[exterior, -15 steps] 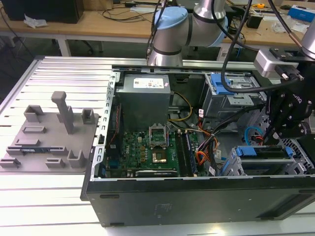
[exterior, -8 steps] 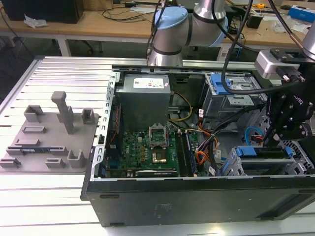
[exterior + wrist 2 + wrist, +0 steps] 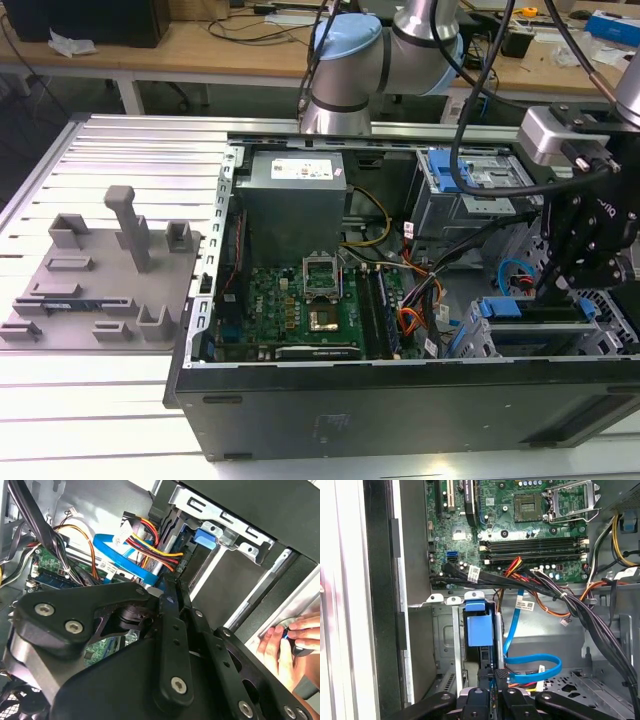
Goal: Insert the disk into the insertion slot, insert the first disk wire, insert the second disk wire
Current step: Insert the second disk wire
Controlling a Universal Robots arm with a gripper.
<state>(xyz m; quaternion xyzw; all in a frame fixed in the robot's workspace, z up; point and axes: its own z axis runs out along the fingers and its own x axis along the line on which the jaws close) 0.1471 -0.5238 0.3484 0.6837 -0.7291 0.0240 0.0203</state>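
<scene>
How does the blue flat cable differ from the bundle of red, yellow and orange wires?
The blue flat cable is one wide ribbon of one colour; the wire bundle is several thin, mixed-colour strands. The blue flat cable curls into a loop; the wire bundle does not. Both run beside the drive cage.

This is a robotics lab or electronics workshop. An opened black desktop computer case (image 3: 400, 400) with its green motherboard (image 3: 300, 305) exposed sits on a ribbed aluminium worktable (image 3: 100, 400), beside a grey plastic fixture plate (image 3: 100, 280). Behind stand wooden workbenches (image 3: 200, 50) strewn with cables, and a silver-and-blue jointed robot arm (image 3: 350, 65).
</scene>
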